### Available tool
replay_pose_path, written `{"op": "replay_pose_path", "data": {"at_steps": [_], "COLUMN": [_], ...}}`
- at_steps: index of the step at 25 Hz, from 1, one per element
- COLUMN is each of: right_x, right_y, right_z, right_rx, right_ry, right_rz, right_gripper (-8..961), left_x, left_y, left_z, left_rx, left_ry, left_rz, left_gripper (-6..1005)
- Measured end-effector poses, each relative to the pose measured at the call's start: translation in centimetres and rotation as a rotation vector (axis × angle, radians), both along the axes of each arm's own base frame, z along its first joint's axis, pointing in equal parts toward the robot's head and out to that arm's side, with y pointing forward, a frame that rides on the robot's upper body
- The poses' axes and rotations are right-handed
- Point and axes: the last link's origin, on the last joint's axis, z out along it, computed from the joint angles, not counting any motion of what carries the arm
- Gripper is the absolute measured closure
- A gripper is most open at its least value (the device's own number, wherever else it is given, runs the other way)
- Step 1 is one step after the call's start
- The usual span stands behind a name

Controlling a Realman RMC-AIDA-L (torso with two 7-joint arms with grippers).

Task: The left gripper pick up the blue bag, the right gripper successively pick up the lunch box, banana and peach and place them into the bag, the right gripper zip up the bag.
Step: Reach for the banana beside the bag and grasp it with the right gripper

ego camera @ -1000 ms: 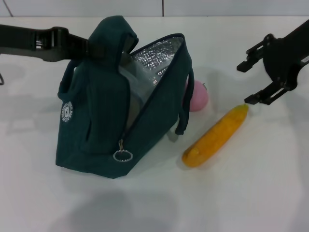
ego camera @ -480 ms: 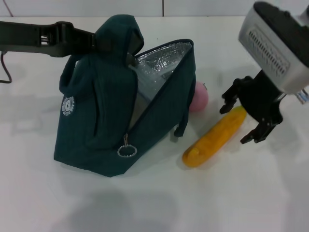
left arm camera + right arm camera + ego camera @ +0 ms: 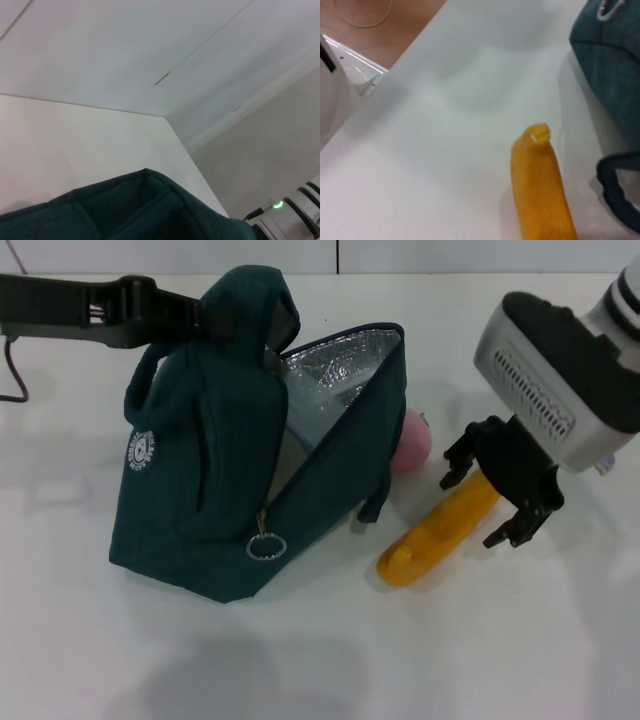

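The blue bag [image 3: 210, 460] stands open at the left centre of the head view, its foil lining showing. My left gripper [image 3: 205, 315] is shut on the bag's top edge and holds it up. The bag's fabric also shows in the left wrist view [image 3: 125, 210]. The banana [image 3: 435, 535] lies on the table to the right of the bag, and also shows in the right wrist view [image 3: 540, 195]. My right gripper [image 3: 480, 505] is open, low over the banana's far end, one finger on each side. The peach [image 3: 412, 440] sits against the bag's right side. The lunch box is not in view.
The white table [image 3: 320, 660] runs around everything. The bag's zipper ring pull [image 3: 267, 547] hangs at its front. A loop handle [image 3: 615, 185] droops near the banana. The table's edge and a wooden floor [image 3: 395, 30] show in the right wrist view.
My right gripper has come down and to the left from above the table to straddle the banana's far end. The bag has shifted slightly in the left gripper.
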Motion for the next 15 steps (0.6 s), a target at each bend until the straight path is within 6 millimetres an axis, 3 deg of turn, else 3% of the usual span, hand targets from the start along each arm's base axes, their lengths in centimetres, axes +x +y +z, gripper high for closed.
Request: {"op": "replay_pose_path", "data": {"at_steps": [15], "right_x": [1.3], "right_y": [-0.2], "right_z": [-2.4], "right_rx": [-0.032], "right_ry": [0.015], "right_rz": [-0.007], "right_gripper": [204], "left_x": [0.3], "left_y": [-0.1], "left_z": [-0.5], "left_rx": [-0.008], "left_ry": [-0.013], "left_rz": [-0.005], "left_gripper": [959]}}
